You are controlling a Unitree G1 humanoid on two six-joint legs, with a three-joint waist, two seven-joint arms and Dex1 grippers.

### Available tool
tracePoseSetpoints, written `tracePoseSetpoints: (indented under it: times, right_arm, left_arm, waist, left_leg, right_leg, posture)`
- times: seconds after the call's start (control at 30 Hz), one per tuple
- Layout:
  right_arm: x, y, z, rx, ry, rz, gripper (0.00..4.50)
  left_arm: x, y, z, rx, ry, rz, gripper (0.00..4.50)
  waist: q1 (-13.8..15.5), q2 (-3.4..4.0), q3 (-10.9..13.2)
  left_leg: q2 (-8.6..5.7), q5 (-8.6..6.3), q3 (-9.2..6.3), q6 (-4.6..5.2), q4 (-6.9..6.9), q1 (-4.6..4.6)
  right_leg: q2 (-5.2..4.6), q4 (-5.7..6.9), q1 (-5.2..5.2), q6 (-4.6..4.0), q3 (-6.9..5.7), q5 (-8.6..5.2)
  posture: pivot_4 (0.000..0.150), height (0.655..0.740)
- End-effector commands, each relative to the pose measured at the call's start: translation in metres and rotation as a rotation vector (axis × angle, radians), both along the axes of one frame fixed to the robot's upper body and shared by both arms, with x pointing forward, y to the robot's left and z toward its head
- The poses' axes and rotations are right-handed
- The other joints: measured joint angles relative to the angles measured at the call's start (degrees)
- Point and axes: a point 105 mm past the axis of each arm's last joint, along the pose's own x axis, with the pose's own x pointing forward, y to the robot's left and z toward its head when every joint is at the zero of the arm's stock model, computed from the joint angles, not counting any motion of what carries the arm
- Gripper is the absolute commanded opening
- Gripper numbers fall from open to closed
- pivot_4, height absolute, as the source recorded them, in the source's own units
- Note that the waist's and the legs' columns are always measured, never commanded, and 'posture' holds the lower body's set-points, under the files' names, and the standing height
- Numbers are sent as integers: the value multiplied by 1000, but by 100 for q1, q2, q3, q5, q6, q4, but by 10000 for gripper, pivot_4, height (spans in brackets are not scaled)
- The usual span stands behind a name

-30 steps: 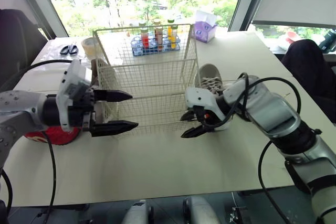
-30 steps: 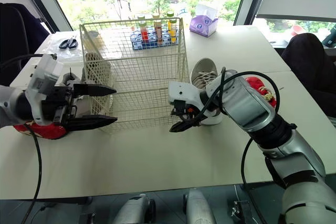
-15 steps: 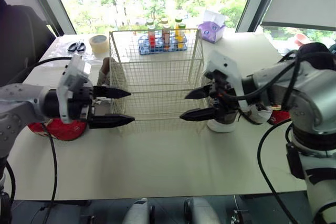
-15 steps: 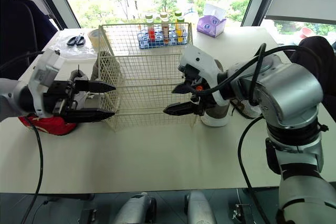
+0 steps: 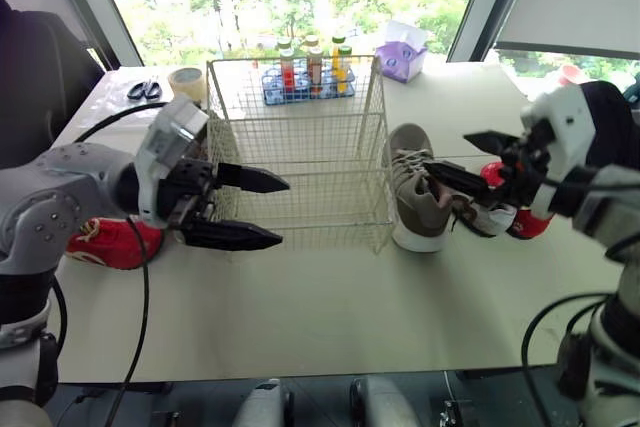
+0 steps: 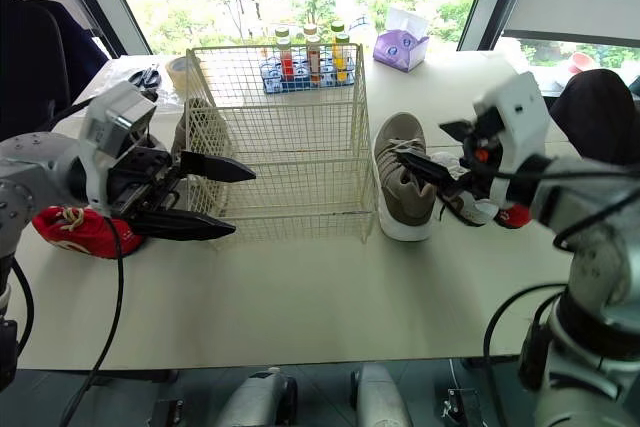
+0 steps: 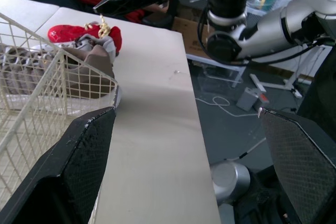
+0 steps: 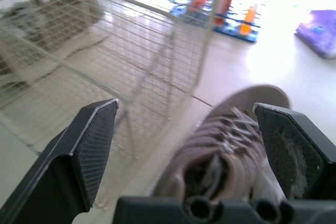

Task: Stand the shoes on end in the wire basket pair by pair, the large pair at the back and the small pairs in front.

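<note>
The wire basket (image 5: 300,147) stands mid-table. One large grey-brown shoe (image 5: 415,187) lies on its sole just right of the basket. Its mate (image 6: 183,135) sits against the basket's left side. A small red shoe (image 5: 110,242) lies at the left, under my left arm. At the right, a small red shoe (image 5: 512,215) and a pale one (image 5: 478,215) lie behind my right gripper (image 5: 447,150). That gripper hangs open above the right-hand grey shoe's laces, holding nothing. My left gripper (image 5: 283,212) is open and empty in front of the basket's front left corner.
A blue rack of tubes (image 5: 310,72) stands behind the basket, with a purple tissue box (image 5: 400,52) to its right. Scissors (image 5: 143,90) and a tape roll (image 5: 187,82) lie at the back left. Bare tabletop (image 5: 320,297) stretches in front of the basket.
My right gripper has swung from the basket's front right corner out to the right, above the shoes there. My left gripper has edged right along the basket's front. Both stay open.
</note>
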Motion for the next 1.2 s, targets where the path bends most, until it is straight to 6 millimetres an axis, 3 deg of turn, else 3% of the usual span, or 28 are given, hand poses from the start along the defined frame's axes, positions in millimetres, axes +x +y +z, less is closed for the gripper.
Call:
tracePoseSetpoints:
  times: [0.03, 0.2, 0.57, 0.7, 0.8, 1.03, 1.1, 1.2]
  right_arm:
    - [-10, 1, -16, 75, -108, -147, 44592]
    - [-4, 9, -48, 181, -87, -277, 44592]
    - [35, 1, -86, 182, -24, -384, 44592]
    - [47, 7, -94, 181, 0, -357, 44592]
    - [50, 10, -108, 153, 64, -358, 35885]
    - [46, 10, -128, 138, 147, -379, 6966]
    - [46, 10, -128, 133, 144, -390, 2695]
    - [48, 7, -113, 144, 73, -404, 1973]
  left_arm:
    - [5, -3, -2, 17, -47, 34, 45000]
    - [6, 0, -5, 40, -52, 62, 45000]
    - [6, 5, -10, 55, -57, 136, 45000]
    - [8, 5, -13, 64, -64, 156, 45000]
    - [9, 6, -13, 68, -72, 169, 45000]
    - [14, 9, -10, 73, -87, 203, 45000]
    - [15, 10, -10, 71, -91, 207, 45000]
    - [17, 11, -9, 68, -98, 214, 45000]
  waist:
    - [-6, -2, -1]
    - [-60, 5, 1]
    - [-37, 5, 1]
    - [-36, 4, 0]
    - [-36, 3, 0]
    - [-40, -5, -5]
    - [-37, -7, -7]
    - [-34, -11, -9]
  left_leg:
    - [-1, 0, 2, 0, -4, -1]
    - [-1, 5, 10, -8, 1, 11]
    - [0, 5, 8, -9, 1, 12]
    - [0, 5, 7, -8, 1, 20]
    - [0, 5, 7, -8, 1, 30]
    - [2, 2, 6, -3, -7, 70]
    - [3, 1, 5, -2, -12, 90]
    - [3, 1, 3, -1, -12, 95]
  right_leg:
    - [0, -1, -2, 0, 2, 0]
    - [3, 23, -8, 0, 21, -1]
    - [17, 20, -4, 0, 19, -1]
    - [17, 18, 6, 0, 18, -1]
    - [17, 16, 15, 0, 17, -1]
    - [20, 9, 53, 0, 17, -2]
    - [21, 2, 77, 0, 17, -3]
    - [23, -4, 86, 0, 17, -3]
  posture:
    - [1500, 7400]
    - [1500, 7400]
    - [1500, 7400]
    - [1500, 7400]
    - [1500, 7400]
    - [1500, 7400]
    - [1500, 7400]
    - [1500, 7400]
